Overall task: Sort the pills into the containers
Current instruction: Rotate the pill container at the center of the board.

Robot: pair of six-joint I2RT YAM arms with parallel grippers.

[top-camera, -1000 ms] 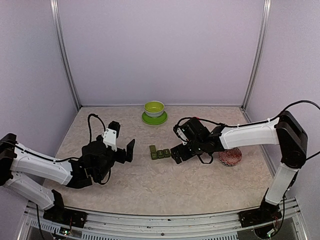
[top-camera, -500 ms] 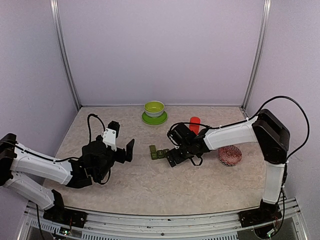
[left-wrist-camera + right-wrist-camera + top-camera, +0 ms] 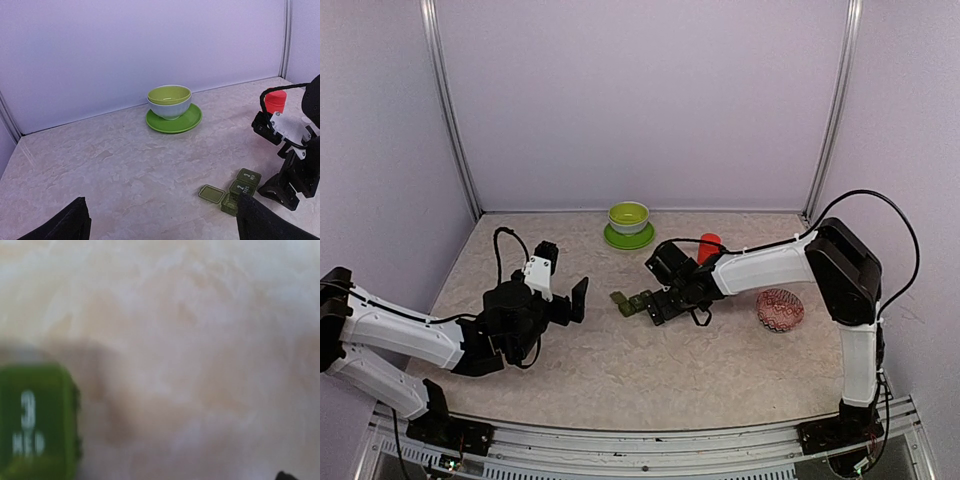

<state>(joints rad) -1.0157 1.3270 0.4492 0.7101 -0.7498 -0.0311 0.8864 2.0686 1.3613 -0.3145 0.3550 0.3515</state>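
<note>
The containers (image 3: 632, 303) are a dark green strip of three joined square compartments mid-table, also in the left wrist view (image 3: 240, 189). The nearest compartment's lid (image 3: 211, 194) lies folded open; the other two lids, numbered 2 and 3, are down. My right gripper (image 3: 656, 304) is low at the strip's right end, open, with nothing between its fingers. Its blurred wrist view shows the lid marked 3 (image 3: 35, 420) at the left edge. My left gripper (image 3: 570, 305) hangs open to the left of the strip, apart from it. No pills are in view.
A red bottle (image 3: 710, 246) stands just behind the right arm. A lime-green bowl on a saucer (image 3: 628, 222) sits at the back centre. A red-and-white patterned bowl (image 3: 780, 310) lies to the right. Walls enclose the table on three sides.
The right arm has swung left, bringing its gripper up against the strip and uncovering the red bottle. The strip has shifted slightly left. The left arm has not moved.
</note>
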